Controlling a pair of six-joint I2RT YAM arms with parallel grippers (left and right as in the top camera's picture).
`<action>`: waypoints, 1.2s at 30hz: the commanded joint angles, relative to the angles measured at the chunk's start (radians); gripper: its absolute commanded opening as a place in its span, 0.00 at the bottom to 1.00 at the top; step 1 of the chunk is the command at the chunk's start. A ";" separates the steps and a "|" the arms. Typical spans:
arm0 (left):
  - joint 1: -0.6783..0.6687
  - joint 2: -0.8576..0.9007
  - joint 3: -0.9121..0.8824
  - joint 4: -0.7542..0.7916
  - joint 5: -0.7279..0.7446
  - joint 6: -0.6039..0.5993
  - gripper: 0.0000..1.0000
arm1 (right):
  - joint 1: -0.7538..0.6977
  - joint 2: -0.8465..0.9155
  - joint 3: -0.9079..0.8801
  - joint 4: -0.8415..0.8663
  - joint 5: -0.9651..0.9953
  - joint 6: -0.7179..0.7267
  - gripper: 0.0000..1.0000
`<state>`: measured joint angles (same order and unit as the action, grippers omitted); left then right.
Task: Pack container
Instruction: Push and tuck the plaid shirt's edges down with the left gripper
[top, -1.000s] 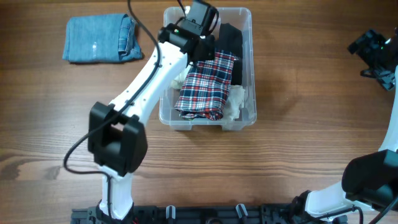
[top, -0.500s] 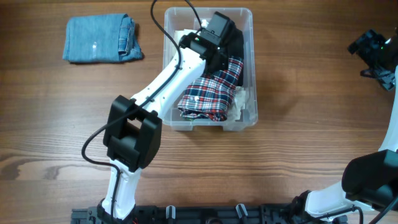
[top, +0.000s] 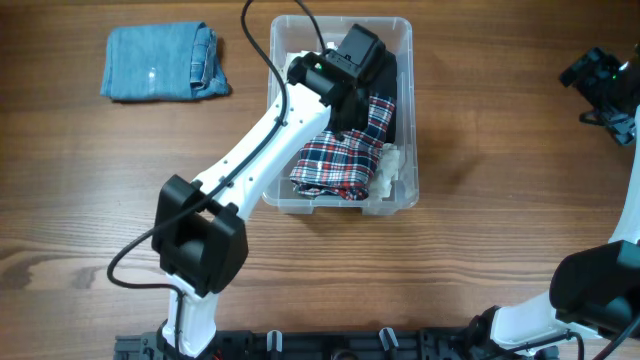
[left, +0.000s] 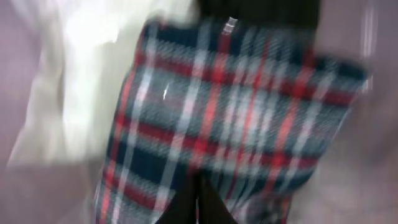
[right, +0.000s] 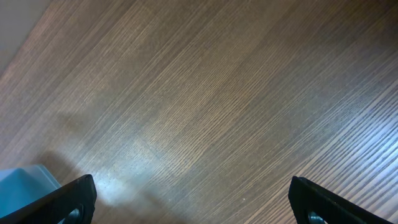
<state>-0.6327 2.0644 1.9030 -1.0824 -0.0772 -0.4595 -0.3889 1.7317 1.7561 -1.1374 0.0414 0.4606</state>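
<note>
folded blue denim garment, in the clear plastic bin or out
Out: the denim garment lies on the wooden table, apart from the plastic bin.

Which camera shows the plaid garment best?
Overhead: the plaid garment lies sharp inside the container, partly under the left arm. Left wrist fills with it, but blurred. Right wrist shows none of it.

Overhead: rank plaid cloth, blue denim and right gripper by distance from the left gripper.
1. Plaid cloth, in the container, under the left gripper.
2. Blue denim, off to the left.
3. Right gripper, at the far right.
</note>
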 joint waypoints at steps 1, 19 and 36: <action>-0.006 -0.006 -0.012 -0.068 0.037 -0.048 0.04 | 0.002 0.007 -0.004 0.004 -0.009 0.013 1.00; -0.023 -0.036 -0.214 0.053 0.069 -0.072 0.04 | 0.002 0.007 -0.004 0.004 -0.009 0.013 1.00; -0.026 -0.023 -0.166 0.348 0.072 -0.069 0.04 | 0.002 0.007 -0.004 0.004 -0.010 0.013 1.00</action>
<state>-0.6502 1.9804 1.7264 -0.7700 -0.0170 -0.5148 -0.3889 1.7317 1.7561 -1.1374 0.0410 0.4606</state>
